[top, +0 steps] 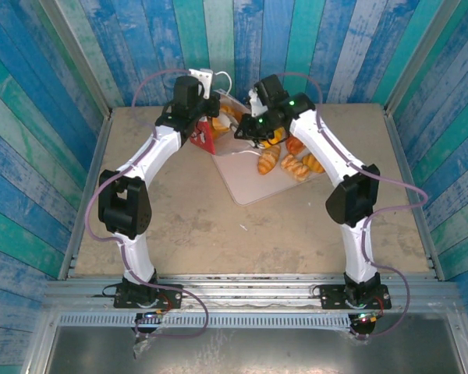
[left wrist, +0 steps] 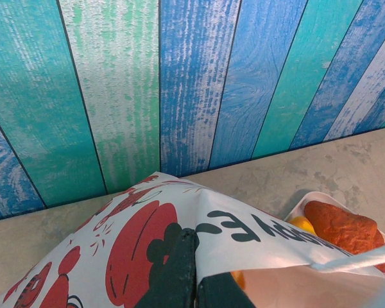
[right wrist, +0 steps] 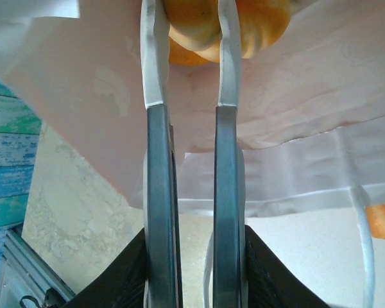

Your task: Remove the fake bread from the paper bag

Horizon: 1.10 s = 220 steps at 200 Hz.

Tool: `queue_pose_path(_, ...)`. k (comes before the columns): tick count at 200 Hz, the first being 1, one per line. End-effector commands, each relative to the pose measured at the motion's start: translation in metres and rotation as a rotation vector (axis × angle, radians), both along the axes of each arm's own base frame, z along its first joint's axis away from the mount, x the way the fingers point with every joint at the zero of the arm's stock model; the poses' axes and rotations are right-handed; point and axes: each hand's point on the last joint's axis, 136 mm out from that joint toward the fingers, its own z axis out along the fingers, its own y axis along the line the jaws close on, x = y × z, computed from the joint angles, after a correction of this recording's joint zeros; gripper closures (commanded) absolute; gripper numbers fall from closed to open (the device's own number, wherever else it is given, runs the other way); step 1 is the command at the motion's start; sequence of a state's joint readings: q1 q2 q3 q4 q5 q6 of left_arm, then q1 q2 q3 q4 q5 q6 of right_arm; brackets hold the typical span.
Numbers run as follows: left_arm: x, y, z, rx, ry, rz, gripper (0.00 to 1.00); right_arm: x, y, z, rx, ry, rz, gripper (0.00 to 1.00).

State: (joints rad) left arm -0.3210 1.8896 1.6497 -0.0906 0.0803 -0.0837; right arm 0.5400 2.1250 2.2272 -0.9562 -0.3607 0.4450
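The paper bag (top: 205,137), red and white, lies tipped at the back of the table beside the tray. My left gripper (left wrist: 194,253) is shut on the bag's printed top edge (left wrist: 147,237) and holds it up. My right gripper (right wrist: 191,16) reaches into the bag's white inside (right wrist: 295,83); its fingers (right wrist: 155,64) are closed on a pair of tongs, whose tips are at an orange piece of fake bread (right wrist: 263,19). Other fake bread lies on the tray: a croissant (top: 269,160), more pastries (top: 299,167) and a brown loaf (left wrist: 340,226).
The pale square tray (top: 246,183) sits at the table's middle back, right of the bag. A white cord handle (right wrist: 366,244) hangs by my right fingers. Blue and green plank walls (left wrist: 179,83) stand close behind the bag. Bare tabletop (top: 195,226) stretches toward the arms' bases.
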Motion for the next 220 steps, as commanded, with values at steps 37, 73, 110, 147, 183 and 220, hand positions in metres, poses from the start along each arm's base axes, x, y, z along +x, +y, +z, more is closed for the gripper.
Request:
queue_pose_path(37, 0.004, 0.001, -0.023, 0.005, 0.063, 0.033, 1.0, -0.017, -0.018, 0.035, 0.004, -0.08, -0.01, 0.79)
queue_pose_path(73, 0.006, 0.003, -0.025, 0.006, 0.073, 0.052, 1.0, -0.031, -0.029, 0.049, 0.001, -0.104, -0.013, 0.79)
queue_pose_path(110, 0.008, 0.004, -0.026, 0.009, 0.077, 0.058, 1.0, -0.055, -0.039, 0.071, 0.013, -0.138, 0.014, 0.79)
queue_pose_path(147, 0.009, 0.003, -0.024, 0.006, 0.073, 0.055, 1.0, -0.083, -0.052, 0.098, 0.035, -0.198, 0.059, 0.79)
queue_pose_path(183, 0.01, 0.003, -0.025, 0.009, 0.076, 0.054, 1.0, -0.104, -0.077, 0.113, 0.002, -0.266, 0.029, 0.78)
queue_pose_path(220, 0.01, 0.004, -0.024, 0.01, 0.073, 0.061, 1.0, -0.123, -0.109, 0.122, -0.068, -0.282, -0.023, 0.78)
